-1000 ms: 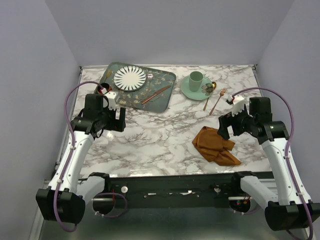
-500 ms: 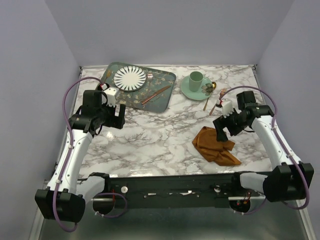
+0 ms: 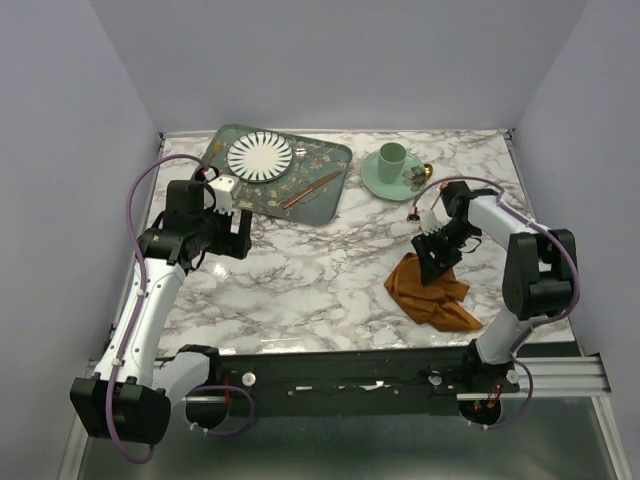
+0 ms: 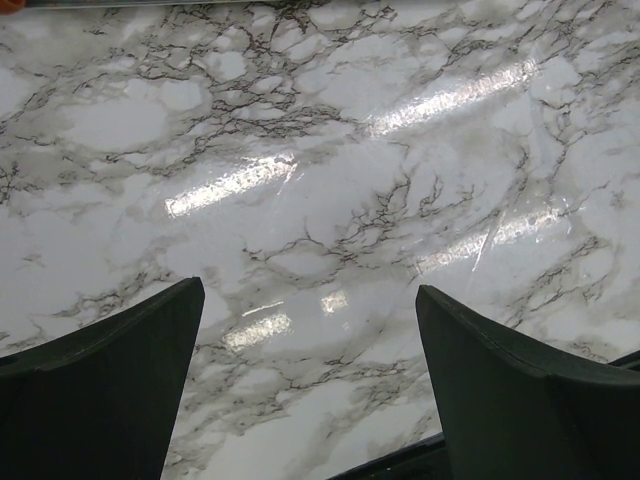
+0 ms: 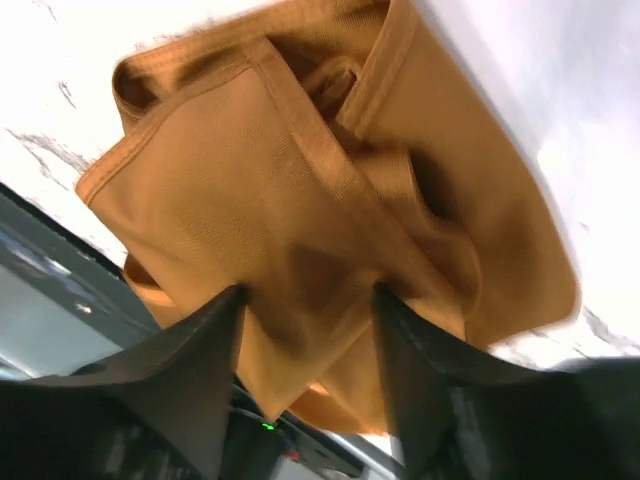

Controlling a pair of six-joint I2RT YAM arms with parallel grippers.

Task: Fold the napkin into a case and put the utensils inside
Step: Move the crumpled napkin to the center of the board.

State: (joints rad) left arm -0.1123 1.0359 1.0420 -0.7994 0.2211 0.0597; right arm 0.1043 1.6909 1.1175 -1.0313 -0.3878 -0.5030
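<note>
The rust-orange napkin [image 3: 432, 292] lies crumpled in a heap at the front right of the marble table; no case is in view. My right gripper [image 3: 432, 262] points down at its far edge. In the right wrist view its fingers [image 5: 205, 350] are still apart, closing over the napkin [image 5: 300, 170]. My left gripper [image 3: 238, 237] hovers open over bare marble at the left, with nothing between its jaws [image 4: 310, 300]. One copper utensil [image 3: 312, 189] lies on the tray. A gold spoon [image 3: 427, 172] rests by the saucer, partly behind the right arm.
A patterned green tray [image 3: 330, 205] at the back left carries a striped plate [image 3: 260, 156]. A green cup [image 3: 391, 157] stands on a green saucer [image 3: 372, 182] at the back right. The napkin's near corner reaches close to the table's front edge [image 3: 360, 348].
The right arm swung left and down from beside the napkin onto its far edge, and its jaws narrowed over the napkin. The left arm barely moved.
</note>
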